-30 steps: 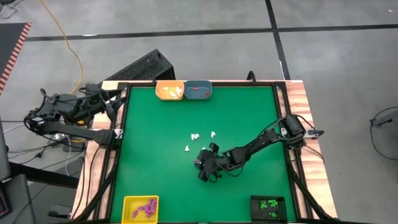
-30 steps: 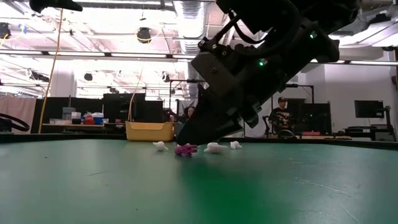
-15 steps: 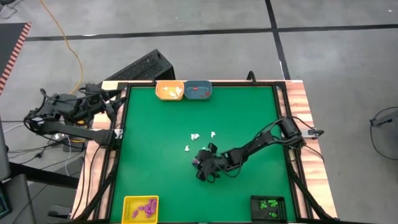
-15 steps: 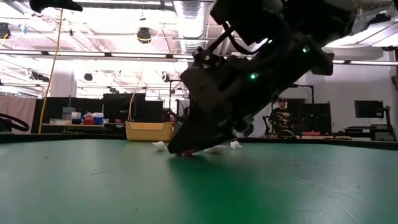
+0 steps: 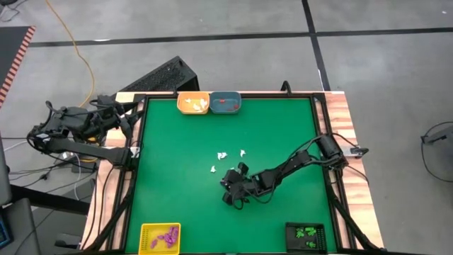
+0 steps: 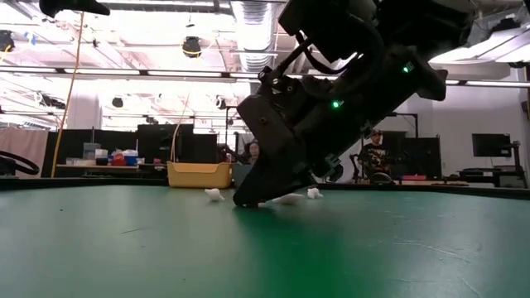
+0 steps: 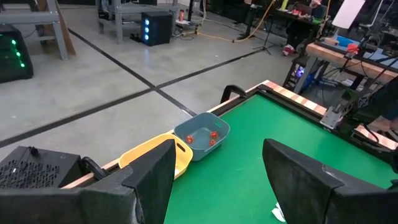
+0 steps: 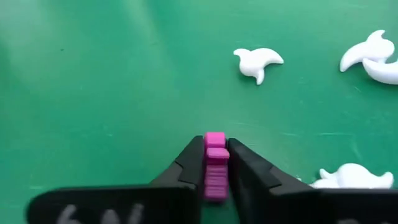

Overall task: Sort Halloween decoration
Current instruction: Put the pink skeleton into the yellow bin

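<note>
Green table (image 5: 184, 191) — right arm reaches to mid-table, left arm parked off the left edge. Right gripper (image 8: 216, 163) tips down at the surface, its fingers (image 8: 186, 163) pinching a purple trinket (image 8: 215, 167). Left gripper (image 7: 217, 180) stands wide, holding nothing. White trinkets (image 8: 258, 61) lie just beyond the pinch.

A small ridged purple trinket (image 8: 215, 165) is sitting pinched between two dark fingertips, down on the green mat. White ghost-shaped trinkets (image 8: 258, 62) are lying loose near it at mid-table. More purple pieces (image 5: 164, 236) are lying in the yellow tray, green ones (image 5: 306, 231) in the black tray, orange-red ones (image 7: 211, 137) in the blue tray.
</note>
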Controlling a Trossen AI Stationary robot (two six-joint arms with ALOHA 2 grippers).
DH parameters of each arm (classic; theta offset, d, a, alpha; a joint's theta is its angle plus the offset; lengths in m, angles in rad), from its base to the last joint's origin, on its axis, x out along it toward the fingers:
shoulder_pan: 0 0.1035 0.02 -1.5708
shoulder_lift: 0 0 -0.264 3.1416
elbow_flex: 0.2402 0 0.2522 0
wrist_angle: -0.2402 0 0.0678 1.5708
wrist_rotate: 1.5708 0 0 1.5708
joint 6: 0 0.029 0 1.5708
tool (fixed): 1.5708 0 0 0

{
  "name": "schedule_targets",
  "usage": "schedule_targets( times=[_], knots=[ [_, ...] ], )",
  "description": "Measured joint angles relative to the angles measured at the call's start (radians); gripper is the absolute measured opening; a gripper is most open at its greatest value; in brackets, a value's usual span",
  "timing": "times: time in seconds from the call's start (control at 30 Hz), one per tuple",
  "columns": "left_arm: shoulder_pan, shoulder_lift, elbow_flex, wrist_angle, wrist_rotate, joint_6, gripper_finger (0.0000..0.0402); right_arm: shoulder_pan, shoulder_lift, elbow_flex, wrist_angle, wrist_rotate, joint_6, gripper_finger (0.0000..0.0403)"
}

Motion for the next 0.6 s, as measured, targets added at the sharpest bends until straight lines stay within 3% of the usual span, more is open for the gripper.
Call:
schedule_targets(
  times=[0.27, 0.6],
  knots=[
    [0.000, 0.000, 0.000, 0.000, 0.000, 0.000, 0.0231, -0.002, 0.003, 0.039, -0.007, -0.020, 0.030, 0.0012],
    [0.000, 0.000, 0.000, 0.001, 0.000, 0.000, 0.0231, -0.034, 0.006, 0.197, 0.001, -0.063, -0.080, 0.0014]
  ],
)
